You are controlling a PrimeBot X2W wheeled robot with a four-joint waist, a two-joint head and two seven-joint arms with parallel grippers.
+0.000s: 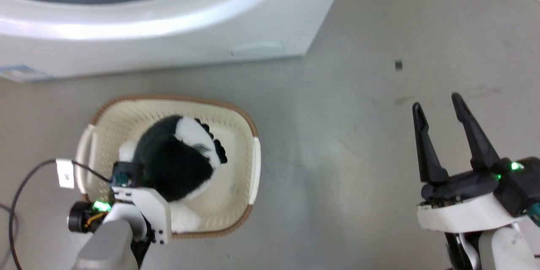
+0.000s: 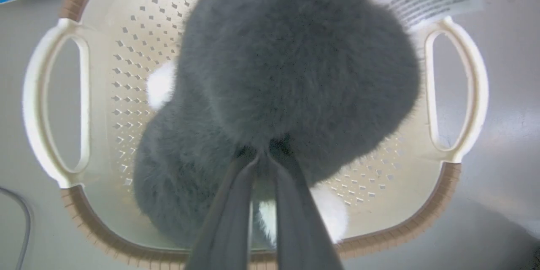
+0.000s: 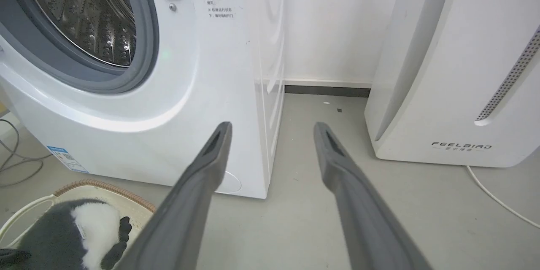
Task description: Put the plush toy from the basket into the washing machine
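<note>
**Left claw** (image 2: 268, 152): the nearer arm is reaching down into the basket. Its two fingers are pressing together on a tuft of the toy's black back fur.

**Basket** (image 1: 238, 156): it is sitting on the floor (image 1: 358, 156), just in front of the washer's base.

**Plush toy** (image 1: 173, 164): it is resting inside the basket, directly under the left claw. Whether it is hanging clear of the bottom cannot be told. Its long axis is running diagonally, with the white face and black paws pointing toward the washer and the black back toward the robot.

**Washing machine** (image 1: 168, 21): it is standing beyond the basket, straight up the head view. The right wrist view is showing the grey door ring and steel drum open. The carry is probably going up and forward from the basket into that opening.

**Right claw** (image 1: 436, 102): it is hovering over bare floor with fingers spread and holding nothing, well apart from the toy.

**White appliance** (image 3: 443, 71): it is standing to the washer's right and playing no part.
</note>
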